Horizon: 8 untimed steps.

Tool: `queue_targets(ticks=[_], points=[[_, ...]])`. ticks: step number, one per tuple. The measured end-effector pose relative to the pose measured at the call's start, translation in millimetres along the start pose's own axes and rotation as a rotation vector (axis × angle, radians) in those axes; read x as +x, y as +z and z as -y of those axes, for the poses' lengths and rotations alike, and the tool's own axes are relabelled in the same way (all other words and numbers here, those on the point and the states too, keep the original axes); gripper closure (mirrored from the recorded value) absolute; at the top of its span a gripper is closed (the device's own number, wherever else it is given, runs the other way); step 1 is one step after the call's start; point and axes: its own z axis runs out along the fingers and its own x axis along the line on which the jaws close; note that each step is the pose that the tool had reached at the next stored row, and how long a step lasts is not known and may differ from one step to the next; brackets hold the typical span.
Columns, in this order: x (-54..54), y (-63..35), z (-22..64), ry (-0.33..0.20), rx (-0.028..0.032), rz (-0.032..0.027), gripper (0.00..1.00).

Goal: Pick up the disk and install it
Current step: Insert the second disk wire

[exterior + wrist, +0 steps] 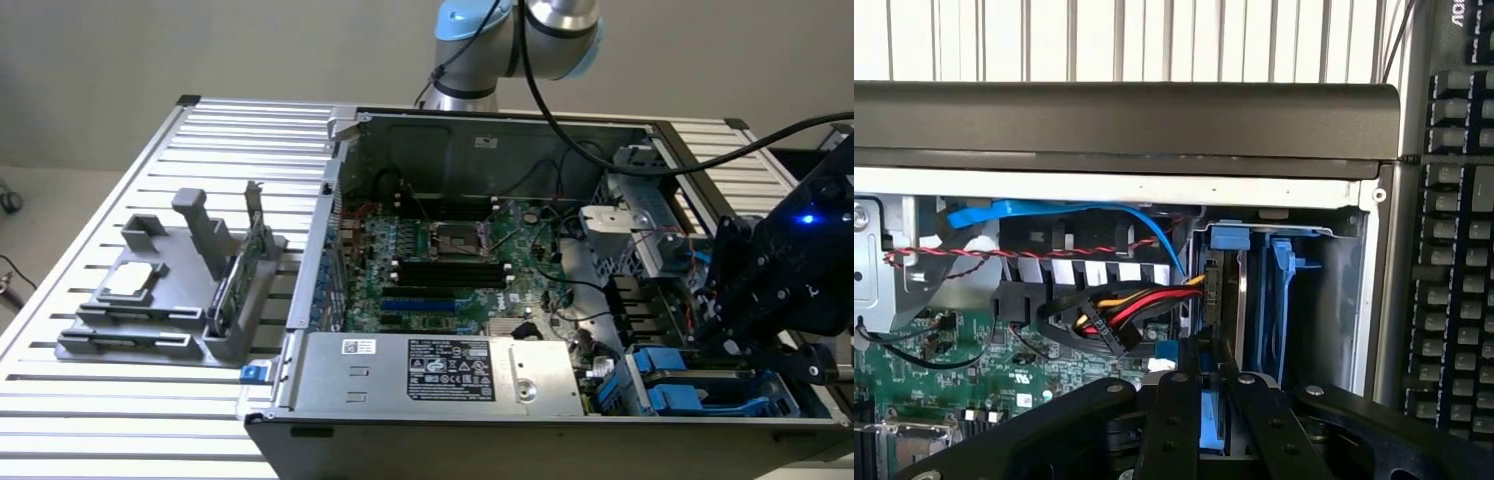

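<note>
The disk [1211,428] shows as a strip of bright blue rail between my two black fingers, held edge-on. It points into the drive bay [1229,290] in the corner of the open computer case. My gripper [1210,375] is shut on the disk, with its fingers close on either side of the blue rail. In the exterior view my gripper [742,345] hangs over the blue-railed drive bay [674,385] at the case's near corner, on the exterior view's right. Most of the disk's body is hidden by the gripper.
A red, yellow and black power cable [1116,310] and a blue data cable [1054,212] lie beside the bay. Another blue rail [1286,290] stands in the neighbouring slot. A keyboard [1454,250] lies outside the case wall. A grey fixture [174,290] with a chip and card stands on the exterior view's left.
</note>
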Motion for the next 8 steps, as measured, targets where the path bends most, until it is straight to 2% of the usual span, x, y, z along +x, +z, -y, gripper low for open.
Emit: queue_targets(ticks=[4, 8], points=[[-0.4, 0.4, -0.9, 0.000, -0.0001, -0.0058, 0.83], [-1.6, 1.1, -1.1, 0.000, -0.0002, -0.0088, 0.83]])
